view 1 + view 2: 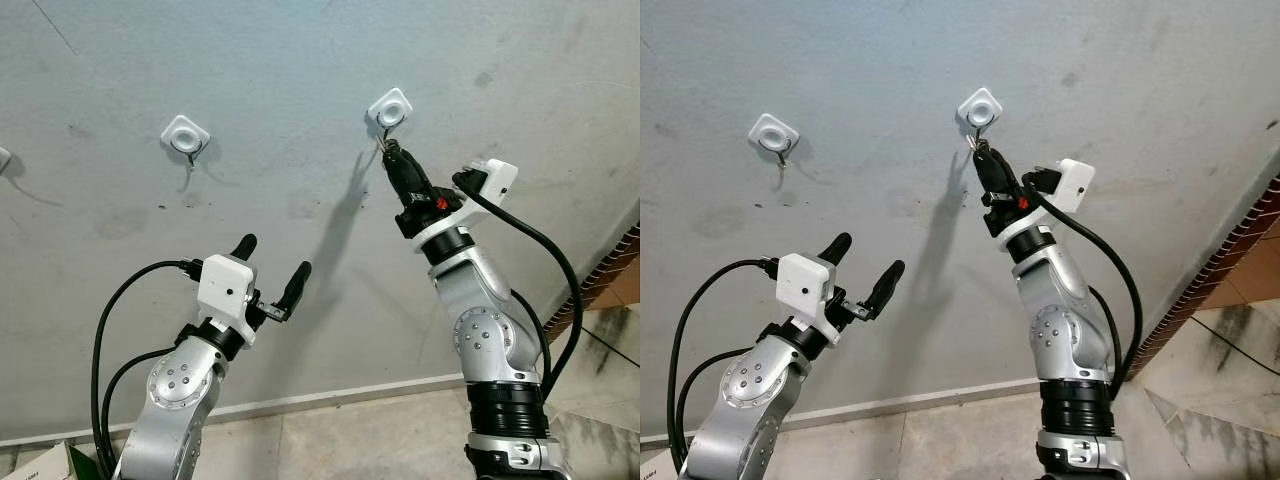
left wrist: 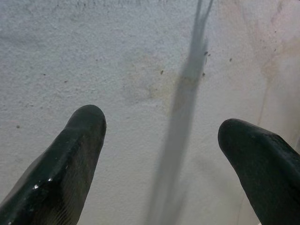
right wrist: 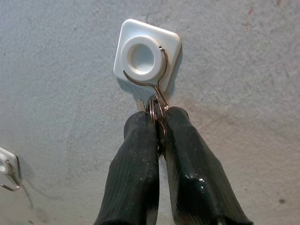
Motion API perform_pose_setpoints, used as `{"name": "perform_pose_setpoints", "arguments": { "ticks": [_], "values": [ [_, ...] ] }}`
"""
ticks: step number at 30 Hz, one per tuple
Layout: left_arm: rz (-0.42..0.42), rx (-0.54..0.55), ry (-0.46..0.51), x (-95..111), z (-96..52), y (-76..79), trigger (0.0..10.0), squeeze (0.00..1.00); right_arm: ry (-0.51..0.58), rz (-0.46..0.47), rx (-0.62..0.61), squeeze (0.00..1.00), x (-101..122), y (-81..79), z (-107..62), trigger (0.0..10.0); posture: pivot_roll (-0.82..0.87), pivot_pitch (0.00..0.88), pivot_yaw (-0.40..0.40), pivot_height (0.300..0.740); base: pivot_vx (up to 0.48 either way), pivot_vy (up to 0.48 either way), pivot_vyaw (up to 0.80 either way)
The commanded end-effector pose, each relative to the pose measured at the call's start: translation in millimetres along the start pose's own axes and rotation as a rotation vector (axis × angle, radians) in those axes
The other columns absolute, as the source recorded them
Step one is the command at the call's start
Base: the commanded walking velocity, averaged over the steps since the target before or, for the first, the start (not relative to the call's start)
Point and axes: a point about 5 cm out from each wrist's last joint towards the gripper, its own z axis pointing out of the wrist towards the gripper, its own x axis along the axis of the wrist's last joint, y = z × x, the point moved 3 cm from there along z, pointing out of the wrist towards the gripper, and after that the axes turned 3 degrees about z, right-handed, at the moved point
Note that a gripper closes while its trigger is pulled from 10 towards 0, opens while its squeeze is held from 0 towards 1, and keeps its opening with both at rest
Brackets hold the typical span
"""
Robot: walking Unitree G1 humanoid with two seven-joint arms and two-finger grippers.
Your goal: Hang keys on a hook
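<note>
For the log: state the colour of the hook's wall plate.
White wall plate, silver wire hook; right wrist view.

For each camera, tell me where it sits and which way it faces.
Left and right eye views: on the head, facing the grey wall; both silver arms show.
Left wrist view: along the open left gripper, at bare wall.
Right wrist view: along the right gripper, shut on the metal key ring at the white square hook.
Shared: that hook.

- The right gripper (image 3: 157,123) is covering most of the keys (image 3: 153,107); just a ring and a sliver of metal are peeking out between its jaws.
- A third wall hook (image 3: 8,168) is being cut off by the edge of the left eye view.
- A green-and-white box (image 1: 40,467) is getting cropped at the head view's bottom corner, its print being too small to read.
</note>
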Motion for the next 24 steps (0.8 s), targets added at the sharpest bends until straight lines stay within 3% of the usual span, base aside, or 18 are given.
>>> {"name": "perform_pose_setpoints", "arguments": {
  "ticks": [1,13,21,24],
  "values": [
    [0.005,-0.001,-0.018,-2.9,0.2,-0.9,10.0,0.0,-0.088,0.051,-0.104,0.0,-21.2,16.3,-4.4,10.0,0.12,0.065,0.068,0.74,0.0,0.0,0.0],
    [0.005,-0.001,-0.02,-3.0,0.5,-0.9,10.0,0.0,-0.084,0.209,-0.194,0.0,-31.6,20.5,0.2,10.0,0.12,0.065,0.068,0.74,0.0,0.0,0.0],
    [0.005,0.001,-0.02,-3.0,0.0,-0.7,10.0,0.0,-0.097,0.172,-0.203,0.0,-34.8,20.4,3.4,10.0,0.12,0.062,0.065,0.74,0.0,0.0,0.0],
    [0.005,0.001,-0.018,-2.8,0.2,-0.7,10.0,0.0,-0.086,0.093,-0.2,0.0,-30.9,19.6,7.7,10.0,0.12,0.06,0.064,0.74,0.0,0.0,0.0]
  ]
}}
